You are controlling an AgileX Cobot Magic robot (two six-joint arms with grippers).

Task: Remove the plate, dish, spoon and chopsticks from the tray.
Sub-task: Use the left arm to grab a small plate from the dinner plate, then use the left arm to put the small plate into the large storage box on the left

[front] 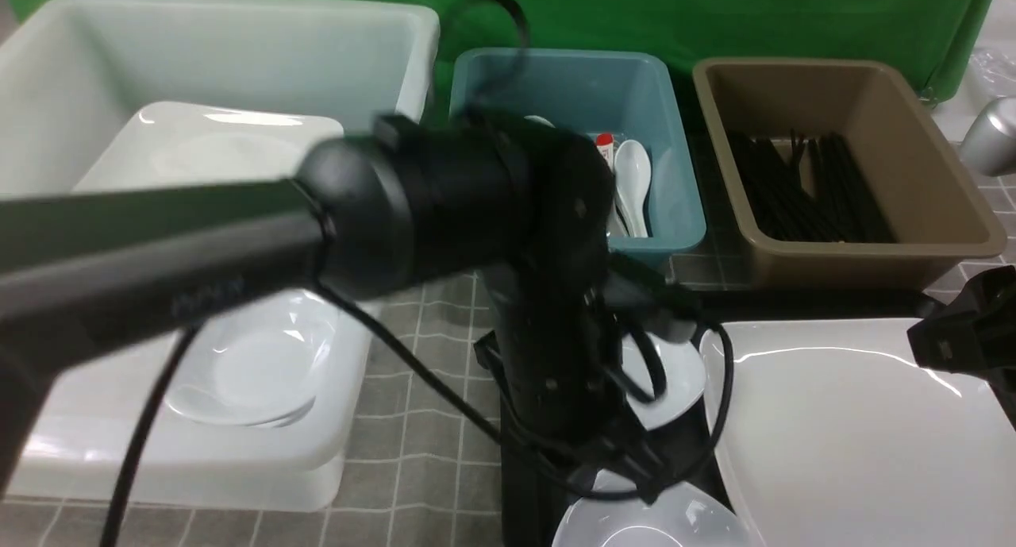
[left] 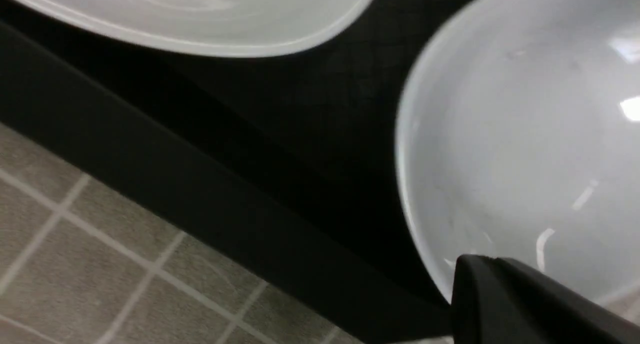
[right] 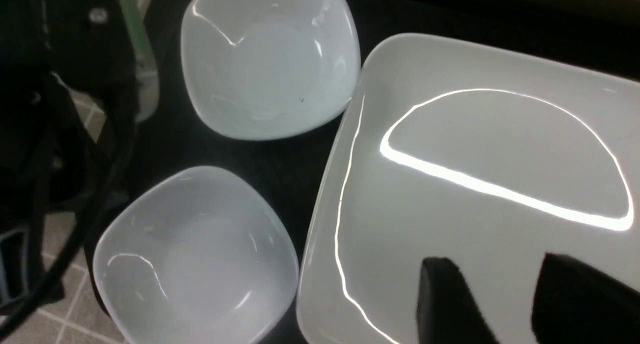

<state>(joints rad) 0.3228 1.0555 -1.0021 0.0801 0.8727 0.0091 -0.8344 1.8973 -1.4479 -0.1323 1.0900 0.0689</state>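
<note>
Where the left gripper (left: 480, 279) came into the left wrist view, only one dark mass of finger showed, with no gap, so its jaws stood clenched. Its tip lay over the rim of a small white dish (left: 525, 134), but whether that rim was pinched could not be told. The dish sat on the tray (left: 210, 199), just inside the raised rim. A second dish (left: 200, 14) sat apart from it across a strip of bare black. Outside the rim lay the grey checked tablecloth (left: 75, 264).

The right gripper (right: 500, 284) hung released over the plate (right: 475, 184), its two fingers (right: 445, 299) spread with nothing between them. Whether they touched the glaze could not be told. The plate filled the right part of the tray, just beside both dishes.

In the front view the left arm (front: 238, 221) crossed the picture and bent down over the tray's left part. Behind the tray stood a teal tub (front: 667, 110) with a white spoon (front: 635, 174) lying in it. Beside it on the right, a brown tub (front: 921, 150) held black chopsticks (front: 810, 190). On the left, a large white tub (front: 238, 468) held more small dishes and a big plate.
</note>
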